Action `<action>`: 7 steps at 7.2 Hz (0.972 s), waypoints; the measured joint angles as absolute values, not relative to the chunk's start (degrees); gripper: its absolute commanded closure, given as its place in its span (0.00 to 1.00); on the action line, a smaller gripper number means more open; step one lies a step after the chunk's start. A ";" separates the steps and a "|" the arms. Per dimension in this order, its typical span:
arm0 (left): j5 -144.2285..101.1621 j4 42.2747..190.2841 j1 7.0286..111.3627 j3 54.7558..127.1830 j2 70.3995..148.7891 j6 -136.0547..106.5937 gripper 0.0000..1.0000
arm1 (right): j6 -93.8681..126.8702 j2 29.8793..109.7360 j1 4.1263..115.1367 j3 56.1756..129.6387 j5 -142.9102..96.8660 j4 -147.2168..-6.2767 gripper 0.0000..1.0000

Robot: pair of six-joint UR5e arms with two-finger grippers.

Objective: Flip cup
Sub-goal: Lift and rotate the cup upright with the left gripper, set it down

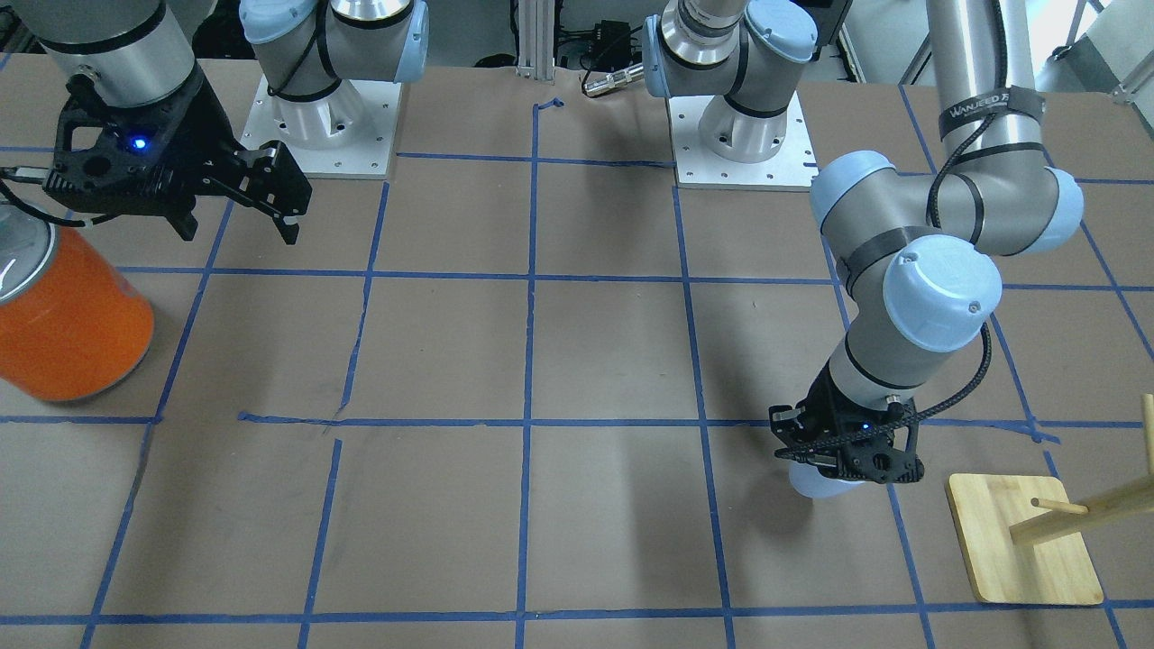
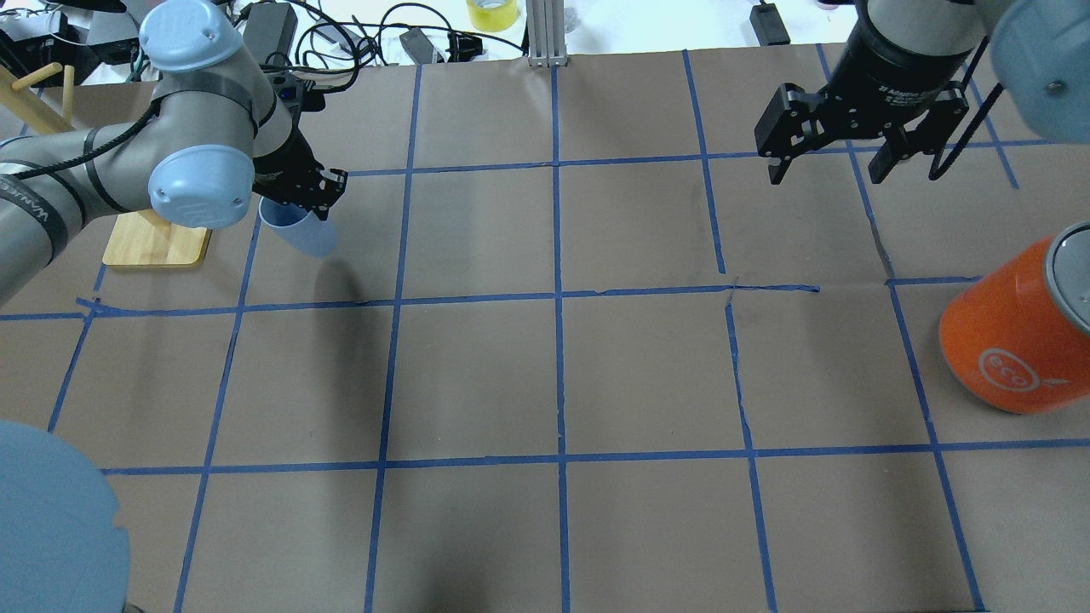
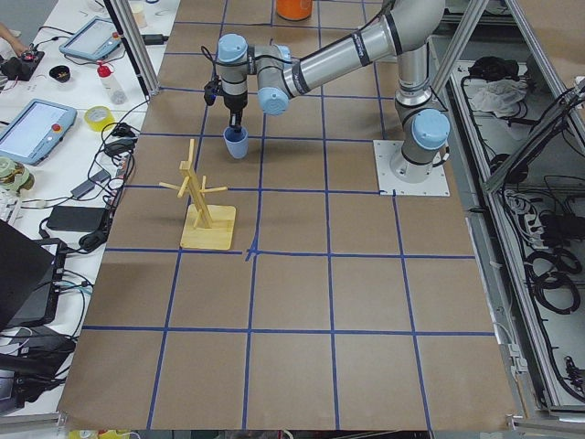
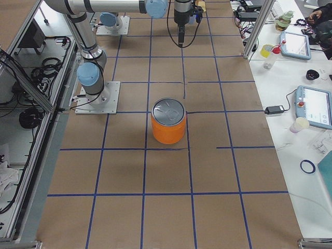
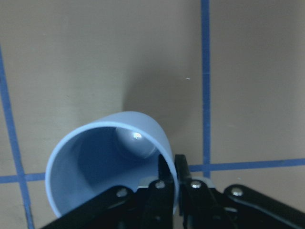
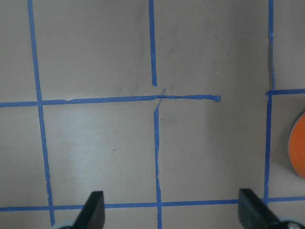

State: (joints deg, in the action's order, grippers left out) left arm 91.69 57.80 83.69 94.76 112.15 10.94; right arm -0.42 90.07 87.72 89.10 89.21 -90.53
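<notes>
The small pale-blue cup (image 2: 302,230) hangs from my left gripper (image 2: 300,189), near the wooden stand. In the left wrist view the fingers (image 5: 167,179) pinch one side of the cup's rim, one inside and one outside. The cup (image 5: 102,164) is open towards the camera and slightly tilted, and looks a little above the paper. It also shows in the front view (image 1: 816,482) below the gripper (image 1: 852,455), and in the left side view (image 3: 237,144). My right gripper (image 2: 839,157) is open and empty, high over the far right of the table, away from the cup.
A big orange can (image 2: 1018,340) with a silver top stands at the right, near my right gripper (image 1: 236,212). A wooden peg stand (image 2: 157,243) on a square base stands just left of the cup. Blue tape lines grid the brown paper.
</notes>
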 measured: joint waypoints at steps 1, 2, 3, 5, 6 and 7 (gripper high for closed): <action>91.80 57.52 83.68 93.28 113.46 11.07 1.00 | -0.57 90.07 87.72 88.96 89.19 -90.53 0.00; 91.77 57.20 83.68 92.46 114.54 11.08 1.00 | -0.34 90.06 87.71 88.96 89.16 -90.53 0.00; 91.62 56.80 83.67 92.12 115.39 11.04 1.00 | 0.15 90.05 87.72 89.02 89.13 -90.53 0.00; 91.31 55.13 83.67 92.16 116.84 10.96 1.00 | 0.75 89.93 87.72 89.21 89.28 -90.53 0.00; 91.26 54.64 83.67 92.18 117.27 10.86 0.80 | 0.81 89.90 87.71 89.31 89.45 -90.53 0.00; 91.24 54.43 83.67 92.18 117.57 10.65 0.59 | 0.81 89.90 87.72 89.35 89.54 -90.55 0.00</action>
State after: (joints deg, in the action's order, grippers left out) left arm 91.24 54.43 83.67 92.18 117.57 10.65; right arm 0.81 89.90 87.72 89.35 89.54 -90.55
